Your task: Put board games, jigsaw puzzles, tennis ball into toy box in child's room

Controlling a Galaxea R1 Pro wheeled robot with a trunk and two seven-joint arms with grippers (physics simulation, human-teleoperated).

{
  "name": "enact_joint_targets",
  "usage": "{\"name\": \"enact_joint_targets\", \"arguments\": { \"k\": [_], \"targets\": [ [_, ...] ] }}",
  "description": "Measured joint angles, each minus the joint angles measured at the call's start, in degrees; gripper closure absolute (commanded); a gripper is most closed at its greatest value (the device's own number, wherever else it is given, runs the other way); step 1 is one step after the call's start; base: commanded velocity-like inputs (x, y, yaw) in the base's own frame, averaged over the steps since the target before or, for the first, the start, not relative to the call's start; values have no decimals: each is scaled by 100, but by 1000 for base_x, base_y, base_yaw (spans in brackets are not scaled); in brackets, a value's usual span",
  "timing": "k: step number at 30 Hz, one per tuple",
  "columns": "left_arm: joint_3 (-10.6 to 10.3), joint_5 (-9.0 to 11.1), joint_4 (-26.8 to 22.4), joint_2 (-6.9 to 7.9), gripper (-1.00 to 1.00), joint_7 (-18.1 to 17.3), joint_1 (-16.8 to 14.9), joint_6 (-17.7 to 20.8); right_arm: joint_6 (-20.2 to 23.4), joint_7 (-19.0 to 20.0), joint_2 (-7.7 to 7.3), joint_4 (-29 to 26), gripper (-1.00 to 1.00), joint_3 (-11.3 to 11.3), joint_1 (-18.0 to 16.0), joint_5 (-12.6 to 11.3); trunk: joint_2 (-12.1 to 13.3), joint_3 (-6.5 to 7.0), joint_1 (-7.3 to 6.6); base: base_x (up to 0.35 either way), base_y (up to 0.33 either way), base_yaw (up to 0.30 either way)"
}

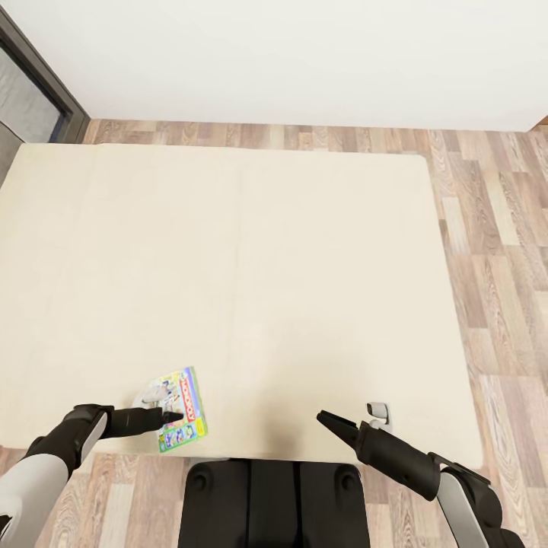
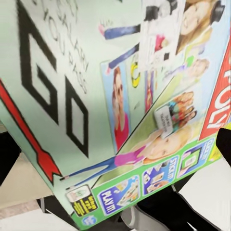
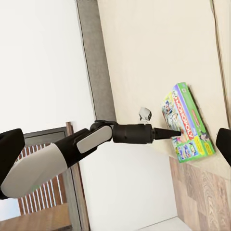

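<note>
Cream bed (image 1: 251, 274) carries the Monopoly box (image 1: 183, 407), seemingly lengthwise toward the wall.

**Colours on my screens**

I see the bed (image 1: 243, 289) as plain cream-beige, with a faint seam down its middle. The Monopoly box (image 1: 181, 409) has a bright green edge, a pale mint face with black "GO" lettering, a red arrow and red logo band, and cartoon people in pink and blue. My left fingers (image 1: 169, 416) are black; the arm behind is black, then white. The floor (image 1: 495, 251) is brown-grey wood plank, the wall (image 1: 304, 53) white.
</note>
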Motion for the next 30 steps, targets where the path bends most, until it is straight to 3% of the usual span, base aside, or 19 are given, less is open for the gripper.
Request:
{"name": "enact_joint_targets", "arguments": {
  "k": [21, 27, 30],
  "targets": [
    [-11, -23, 0, 47, -100, -8, -4, -39, 4, -3, -9, 34, -100, 0, -8, -2, -1, 0, -1, 0, -128, 0],
    [-31, -90, 9, 14, -100, 10, 0, -1, 4, -1, -9, 35, -100, -1, -8, -3, 0, 19, -1, 0, -105, -117],
    [-15, -13, 6, -1, -100, -16, 3, 0, 4, 0, -9, 35, -100, 0, -9, -3, 1, 24, 0, 0, -11, -35]
  ]
}}
